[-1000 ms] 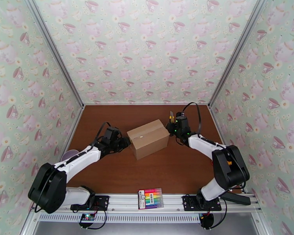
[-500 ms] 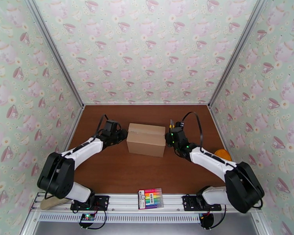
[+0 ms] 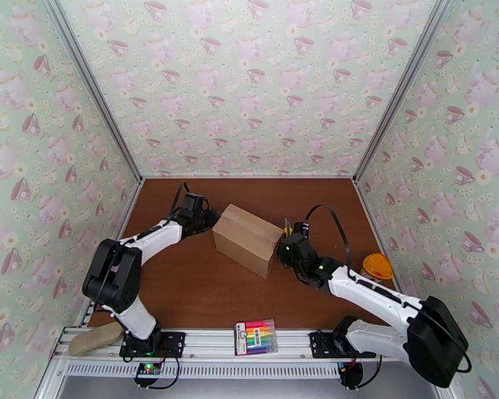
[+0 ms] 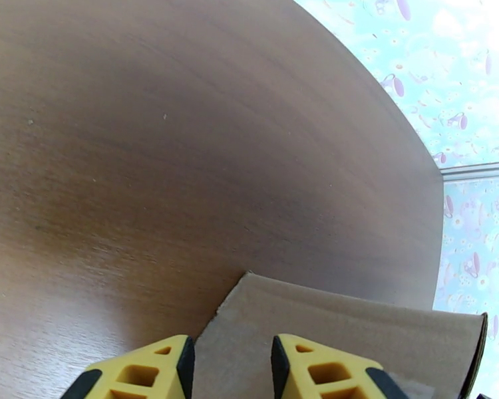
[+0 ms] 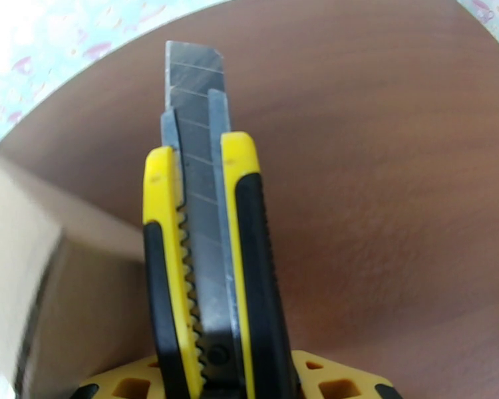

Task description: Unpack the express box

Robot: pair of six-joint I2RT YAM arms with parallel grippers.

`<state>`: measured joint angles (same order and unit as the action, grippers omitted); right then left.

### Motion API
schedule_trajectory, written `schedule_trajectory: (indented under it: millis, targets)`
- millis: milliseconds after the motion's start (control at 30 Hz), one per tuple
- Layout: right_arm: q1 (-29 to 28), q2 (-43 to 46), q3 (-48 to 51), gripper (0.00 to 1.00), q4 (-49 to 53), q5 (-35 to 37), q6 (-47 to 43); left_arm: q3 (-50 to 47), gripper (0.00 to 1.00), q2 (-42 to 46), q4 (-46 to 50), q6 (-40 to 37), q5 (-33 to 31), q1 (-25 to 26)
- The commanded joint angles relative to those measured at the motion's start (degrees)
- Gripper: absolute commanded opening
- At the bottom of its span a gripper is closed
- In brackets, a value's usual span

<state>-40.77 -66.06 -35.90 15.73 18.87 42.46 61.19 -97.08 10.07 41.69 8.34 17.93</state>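
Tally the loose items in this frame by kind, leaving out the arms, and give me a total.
express box: 1
utility knife: 1
marker pack: 1
orange-lidded container: 1
tan oblong object: 1
Total: 5
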Motion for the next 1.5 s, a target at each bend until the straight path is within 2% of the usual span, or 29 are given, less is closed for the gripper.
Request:
schedule_trajectory:
  millis: [0, 233, 367, 500, 633, 733, 833, 1033, 1267, 1467]
  targets:
    - [-0.4, 2.7, 0.8, 0.0, 3.7, -1.4, 0.7, 0.6, 0.39, 2.3, 1.4, -2.4, 0.4, -2.3]
    - [-0.4, 7.3, -0.6, 0.0, 10.7, -0.5, -1.4, -3.6, 0.4, 14.6, 9.6, -4.1, -1.0, -4.7]
    - [0.6, 7.9, -1.4, 0.0, 9.5, -1.2, -5.6, -10.4, 0.4, 23.4, 13.6, -2.4, -0.9, -3.8]
    - [7.5, 1.3, -3.9, 0.0, 7.8, -10.3, -8.7, -15.5, 0.4, 31.3, 16.7, 1.3, -0.8, -0.7]
    - [10.9, -4.0, -6.9, 0.0, 4.5, -9.8, -11.4, -16.7, 0.4, 35.6, 20.8, 4.0, -2.5, 5.4]
    - [13.5, -6.7, -9.0, 0.0, 2.7, -10.7, -12.1, -18.2, 0.41, 37.0, 19.0, 7.7, -2.8, 10.0]
    - [14.1, -9.1, -11.4, 0.0, 1.8, -10.3, -13.3, -20.0, 0.41, 36.7, 13.9, 11.4, -2.6, 12.7]
    - [14.1, -12.5, -13.2, 0.0, -0.2, -11.6, -12.6, -19.8, 0.41, 29.2, 5.2, 13.7, -3.0, 13.2]
    - [13.9, -12.1, -11.8, 0.0, -1.1, -12.9, -12.0, -13.3, 0.4, 18.8, 1.1, 11.9, -3.1, 11.0]
    - [11.5, -10.3, -11.5, 0.0, 0.6, -13.0, -12.5, -9.4, 0.39, 13.5, -0.5, 10.6, -4.0, 7.6]
